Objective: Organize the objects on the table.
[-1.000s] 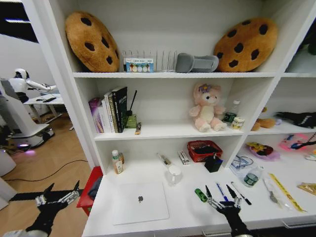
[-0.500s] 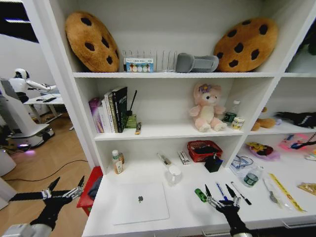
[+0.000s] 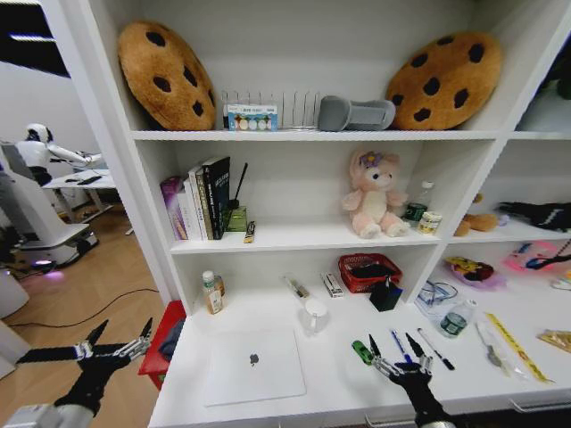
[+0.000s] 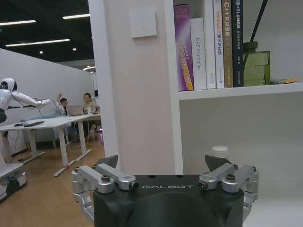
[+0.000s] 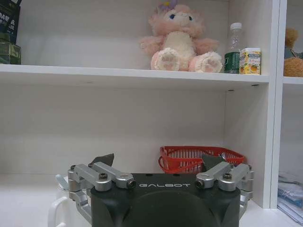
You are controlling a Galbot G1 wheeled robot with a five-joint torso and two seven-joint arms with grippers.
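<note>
A closed silver laptop (image 3: 254, 364) lies flat on the white table (image 3: 330, 388), left of centre near the front edge. To its right lie a small green toy car (image 3: 361, 351), a blue pen (image 3: 399, 346) and a black pen (image 3: 434, 348). My right gripper (image 3: 393, 341) is open low over the front edge, its fingertips straddling the blue pen, the green car just to its left. In the right wrist view the right gripper (image 5: 158, 161) faces the shelving. My left gripper (image 3: 122, 327) is open off the table's left end, above the floor; the left gripper (image 4: 163, 163) faces the shelf's side post.
A white mug (image 3: 314, 314), a red basket (image 3: 369, 272), a black box (image 3: 385, 294) and a small bottle (image 3: 211, 292) stand toward the back of the table. A water bottle (image 3: 456, 318) and a yellow ruler (image 3: 513, 343) are at the right. A red object (image 3: 165, 339) sits beside the table's left end.
My left gripper has risen a little and levelled out beside the table's left end. The right gripper has barely shifted over the pens.
</note>
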